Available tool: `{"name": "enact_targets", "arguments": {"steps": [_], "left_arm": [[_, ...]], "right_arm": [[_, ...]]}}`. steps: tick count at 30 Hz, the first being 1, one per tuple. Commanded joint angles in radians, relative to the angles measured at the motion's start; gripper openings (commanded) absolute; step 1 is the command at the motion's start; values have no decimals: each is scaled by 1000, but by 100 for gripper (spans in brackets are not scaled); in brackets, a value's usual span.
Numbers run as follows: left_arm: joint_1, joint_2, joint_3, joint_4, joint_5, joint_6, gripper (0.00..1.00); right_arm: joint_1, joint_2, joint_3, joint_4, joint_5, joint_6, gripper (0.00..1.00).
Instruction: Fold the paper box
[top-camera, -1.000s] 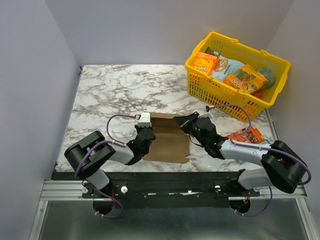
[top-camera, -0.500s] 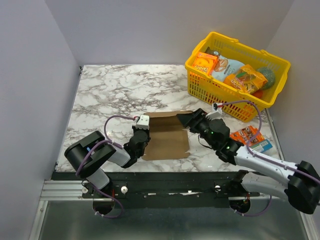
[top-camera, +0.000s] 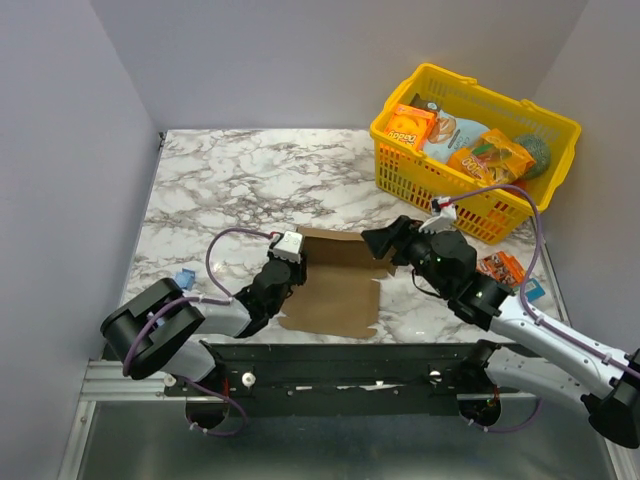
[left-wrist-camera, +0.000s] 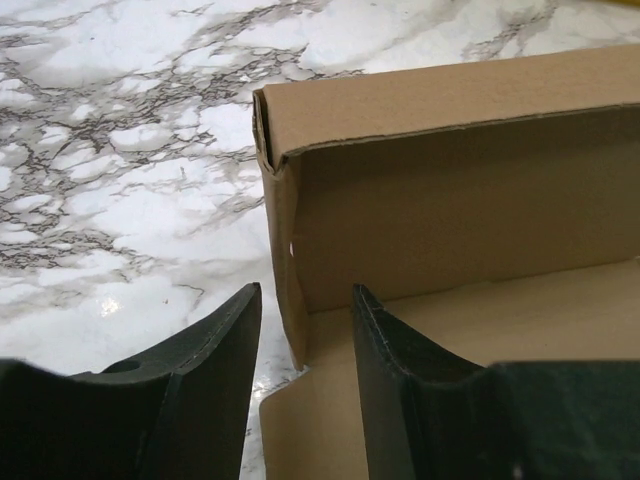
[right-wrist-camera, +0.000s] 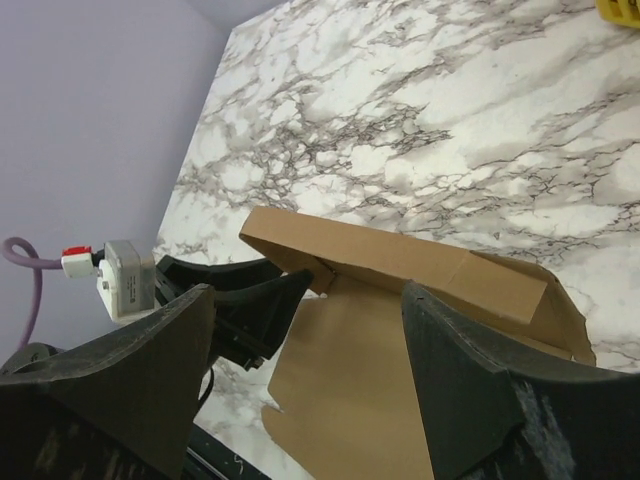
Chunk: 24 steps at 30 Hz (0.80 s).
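Note:
The paper box (top-camera: 335, 295) is a brown cardboard blank lying on the marble table, its far long wall folded up. In the left wrist view the paper box (left-wrist-camera: 450, 210) shows that raised wall and a short left corner flap. My left gripper (left-wrist-camera: 305, 300) is open, with the flap's edge in the gap and touching neither finger. From above, the left gripper (top-camera: 293, 272) sits at the box's left far corner. My right gripper (top-camera: 388, 250) hovers wide open at the right far corner, holding nothing. In its wrist view the right gripper (right-wrist-camera: 308, 292) looks down on the paper box (right-wrist-camera: 400, 370).
A yellow basket (top-camera: 545, 195) filled with snack packets stands at the back right. An orange snack box (top-camera: 497, 268) lies on the table right of my right arm. A small blue item (top-camera: 184, 275) rests near the left edge. The purple walls close in on both sides.
Both grippers have opened and let go of the box. The right gripper has drawn back to the right, off the far right corner. The left arm's base link has swung lower left.

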Motion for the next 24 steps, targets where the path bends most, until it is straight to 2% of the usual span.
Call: {"name": "enact_targets", "arguments": {"steps": [1, 6, 7, 10, 12, 15, 17, 24], "left_arm": [[1, -66, 16, -123, 73, -37, 57], [1, -196, 9, -320, 79, -118, 71], [4, -225, -4, -341, 85, -133, 78], [41, -342, -33, -435, 126, -212, 86], [101, -403, -42, -473, 229, -230, 87], [208, -425, -25, -502, 367, -252, 88], [251, -430, -14, -498, 413, -247, 87], [265, -367, 12, -440, 473, -170, 83]], "right_arm": [[8, 20, 35, -46, -52, -54, 82], [6, -12, 25, -45, -55, -65, 84], [8, -12, 28, -45, -55, -78, 87], [-10, 8, 52, -55, -61, -123, 93], [-41, 29, 107, -147, -79, -143, 93], [-144, 101, 178, -235, -210, -175, 92], [-182, 143, 201, -273, -256, -196, 90], [-190, 248, 249, -290, -350, -171, 87]]}}
